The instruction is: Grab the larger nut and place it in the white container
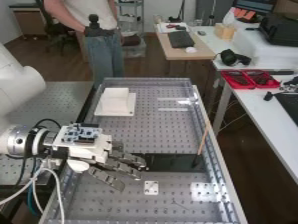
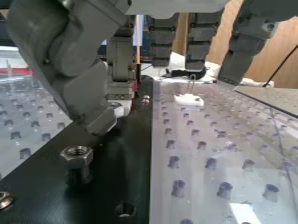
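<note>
One hand (image 1: pixel 100 153) — one white container (image 1: pixel 116 99)

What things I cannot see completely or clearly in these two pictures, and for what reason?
- Metal piece, wrist view: cut off by the picture's edge, so its full size is unclear.
- Black plate, high view: one end is covered by the hand.
- White box, high view: too small to tell whether its top is open.

The container (image 1: pixel 115 99) is white, the nut (image 2: pixel 77 160) silvery, the strip (image 2: pixel 40 175) black, the hand (image 1: pixel 124 167) dark grey, the trays (image 1: pixel 240 80) red.
</note>
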You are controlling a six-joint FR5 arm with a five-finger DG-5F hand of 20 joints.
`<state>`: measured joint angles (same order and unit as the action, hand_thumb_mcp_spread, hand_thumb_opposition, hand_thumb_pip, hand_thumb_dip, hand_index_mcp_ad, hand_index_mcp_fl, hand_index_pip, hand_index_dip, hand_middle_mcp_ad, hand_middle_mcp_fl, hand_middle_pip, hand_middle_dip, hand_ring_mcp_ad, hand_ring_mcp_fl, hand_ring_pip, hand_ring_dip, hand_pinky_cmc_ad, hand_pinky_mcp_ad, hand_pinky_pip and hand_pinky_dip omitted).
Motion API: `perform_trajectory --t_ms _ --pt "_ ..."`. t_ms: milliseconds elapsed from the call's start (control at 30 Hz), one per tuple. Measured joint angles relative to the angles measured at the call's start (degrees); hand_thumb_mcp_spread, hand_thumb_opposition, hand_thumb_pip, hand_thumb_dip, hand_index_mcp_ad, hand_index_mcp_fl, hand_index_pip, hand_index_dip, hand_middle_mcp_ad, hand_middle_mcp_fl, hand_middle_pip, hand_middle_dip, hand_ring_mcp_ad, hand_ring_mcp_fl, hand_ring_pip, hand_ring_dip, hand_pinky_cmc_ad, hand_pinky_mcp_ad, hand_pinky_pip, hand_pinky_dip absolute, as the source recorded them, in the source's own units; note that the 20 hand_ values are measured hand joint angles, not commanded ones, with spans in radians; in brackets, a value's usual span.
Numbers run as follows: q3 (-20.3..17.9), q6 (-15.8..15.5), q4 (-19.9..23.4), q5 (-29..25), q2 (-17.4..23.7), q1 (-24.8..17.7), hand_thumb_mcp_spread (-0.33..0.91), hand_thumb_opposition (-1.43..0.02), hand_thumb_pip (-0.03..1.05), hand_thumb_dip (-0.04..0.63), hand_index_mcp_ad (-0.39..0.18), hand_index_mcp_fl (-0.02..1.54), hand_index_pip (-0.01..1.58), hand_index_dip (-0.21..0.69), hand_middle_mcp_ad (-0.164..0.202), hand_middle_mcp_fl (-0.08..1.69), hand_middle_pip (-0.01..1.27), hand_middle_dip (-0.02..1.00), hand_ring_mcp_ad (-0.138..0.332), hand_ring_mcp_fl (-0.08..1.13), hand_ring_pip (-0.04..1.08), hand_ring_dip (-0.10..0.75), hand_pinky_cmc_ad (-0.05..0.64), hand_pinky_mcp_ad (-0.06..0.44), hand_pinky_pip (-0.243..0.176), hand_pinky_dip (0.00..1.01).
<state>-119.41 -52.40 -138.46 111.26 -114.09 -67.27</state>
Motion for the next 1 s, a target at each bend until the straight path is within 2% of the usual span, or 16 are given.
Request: perform_trajectory --t_ms 267,533,667,900,1000 --pt "-0.17 0.84 1.17 0.26 -0.32 0.11 0.31 -0.88 0.87 0.206 -0.162 0.0 1.57 0.016 0.061 0.01 0.13 0.15 0.145 0.0 0.22 0.12 0.349 0.309 -0.101 0.7" --pt "0.05 0.98 1.57 0.69 -0.59 0.39 0.33 -0.88 0.86 0.206 -0.152 0.11 1.56 -0.003 0.061 0.01 0.13 0.15 0.145 0.0 0.22 0.124 0.351 0.314 -0.101 0.7" --pt "0.17 1.14 1.67 0.88 -0.66 0.46 0.34 -0.88 0.84 0.206 -0.152 0.15 1.54 -0.005 0.061 0.01 0.13 0.15 0.147 0.0 0.22 0.12 0.347 0.291 -0.105 0.68" --pt "0.39 1.66 1.86 0.97 -0.65 0.56 0.34 -0.88 0.82 0.202 -0.152 0.23 1.52 -0.075 0.059 0.01 0.13 0.15 0.129 0.0 0.21 0.124 0.337 0.291 -0.101 0.67" --pt "0.43 1.79 1.95 0.97 -0.57 0.55 0.34 -0.89 0.8 0.202 -0.15 0.27 1.52 -0.073 0.063 0.01 0.13 0.15 0.129 0.0 0.21 0.124 0.337 0.291 -0.101 0.65"
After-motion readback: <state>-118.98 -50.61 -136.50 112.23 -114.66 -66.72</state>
